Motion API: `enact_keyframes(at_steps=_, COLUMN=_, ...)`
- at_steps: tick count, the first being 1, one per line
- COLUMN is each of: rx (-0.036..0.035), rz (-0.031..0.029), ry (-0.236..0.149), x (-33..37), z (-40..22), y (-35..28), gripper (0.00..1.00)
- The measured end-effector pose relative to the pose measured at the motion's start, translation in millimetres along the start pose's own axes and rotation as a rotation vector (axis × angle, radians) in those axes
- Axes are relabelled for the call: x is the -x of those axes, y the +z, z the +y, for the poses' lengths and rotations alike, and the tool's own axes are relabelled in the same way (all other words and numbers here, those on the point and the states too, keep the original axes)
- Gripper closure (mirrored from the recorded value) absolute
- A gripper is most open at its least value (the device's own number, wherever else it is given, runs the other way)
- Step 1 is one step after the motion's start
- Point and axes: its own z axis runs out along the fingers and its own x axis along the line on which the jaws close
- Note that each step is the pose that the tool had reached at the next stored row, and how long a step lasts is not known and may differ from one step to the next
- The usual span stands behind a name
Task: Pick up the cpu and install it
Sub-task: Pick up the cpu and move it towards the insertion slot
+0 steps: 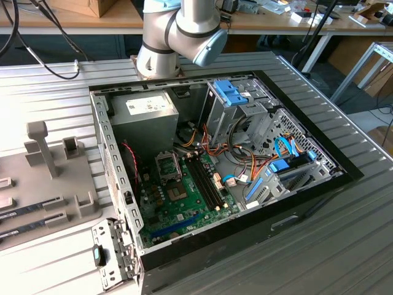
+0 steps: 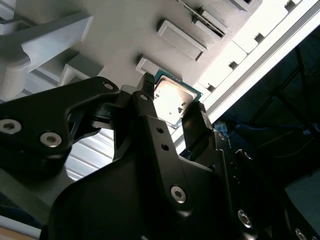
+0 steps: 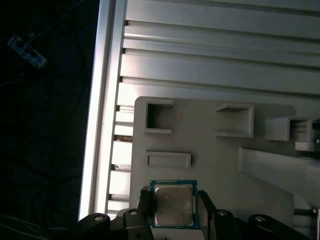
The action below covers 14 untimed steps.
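On a ribbed metal table (image 1: 344, 233) sits an open computer case (image 1: 105, 138), with a gray tray (image 1: 83, 196) at the exterior view's left. The gripper (image 3: 175, 212) straddles the cpu (image 3: 173, 204), which lies flat on the tray; the fingers grasp the cpu.

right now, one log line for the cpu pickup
stage: pickup | hand: astride cpu | cpu: at grey tray, metal top up | install: not done

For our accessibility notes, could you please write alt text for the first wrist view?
The cpu, silvery on top with a green edge, sits on or just above a pale grey holder tray, with the black gripper set around it. A ribbed metal tabletop lies beyond the tray.
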Motion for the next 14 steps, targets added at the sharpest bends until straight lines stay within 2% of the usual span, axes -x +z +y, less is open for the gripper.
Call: enact_keyframes(at_steps=14, rx=0.0, rz=0.0, ry=0.0, x=0.2, z=0.3, y=-7.5, gripper=0.53)
